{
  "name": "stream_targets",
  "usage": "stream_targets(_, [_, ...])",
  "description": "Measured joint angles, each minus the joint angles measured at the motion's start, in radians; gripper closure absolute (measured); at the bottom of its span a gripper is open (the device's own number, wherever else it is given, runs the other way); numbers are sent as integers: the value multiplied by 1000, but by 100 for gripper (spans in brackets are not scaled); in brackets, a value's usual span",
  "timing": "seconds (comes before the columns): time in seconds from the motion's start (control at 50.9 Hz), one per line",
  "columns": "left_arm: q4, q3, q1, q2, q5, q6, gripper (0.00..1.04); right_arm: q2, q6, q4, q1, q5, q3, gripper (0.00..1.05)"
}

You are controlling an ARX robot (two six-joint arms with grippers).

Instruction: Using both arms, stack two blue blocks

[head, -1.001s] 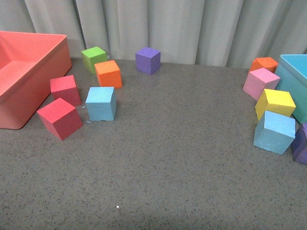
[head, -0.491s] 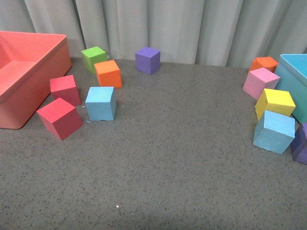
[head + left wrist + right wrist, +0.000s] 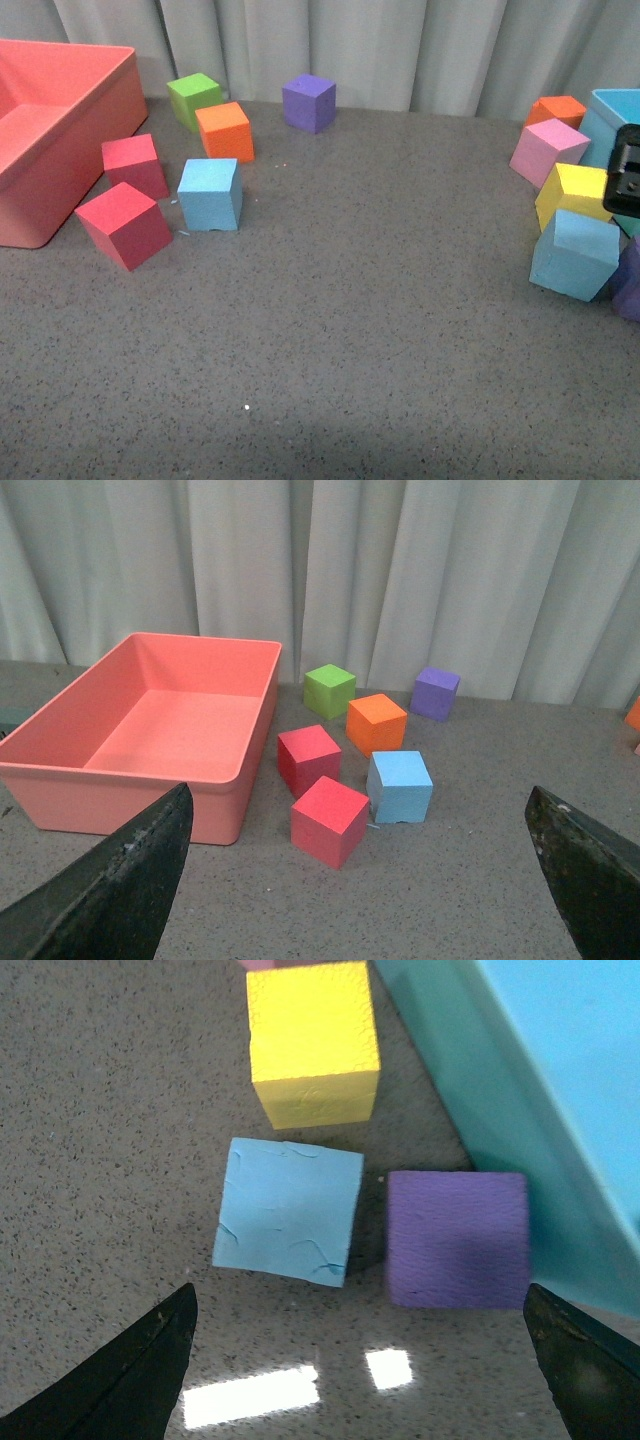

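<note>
One sky-blue block rests on the grey table among the left group of cubes. My left gripper is open and well short of this block, with nothing between its fingers. The other blue block sits at the right, next to a yellow cube. Looking down from above, my right gripper is open, with this blue block just beyond its fingertips. Part of my right arm shows at the right edge of the front view.
A coral bin stands at the left with two red cubes, an orange cube and a green cube nearby. A purple cube and the turquoise bin flank the right blue block. A pink cube lies behind it.
A black part of my right arm has come into the front view at the right edge, over the yellow cube. The cubes have not moved on the table.
</note>
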Motion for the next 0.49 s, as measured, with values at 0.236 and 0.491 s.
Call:
stream_targets(0.236, [0,0,0,0,0,0,7,195,119,-157,39,-23,230,10])
stream_targets(0.491, [0,0,0,0,0,0,7,283,162,-238,52,2,294,10])
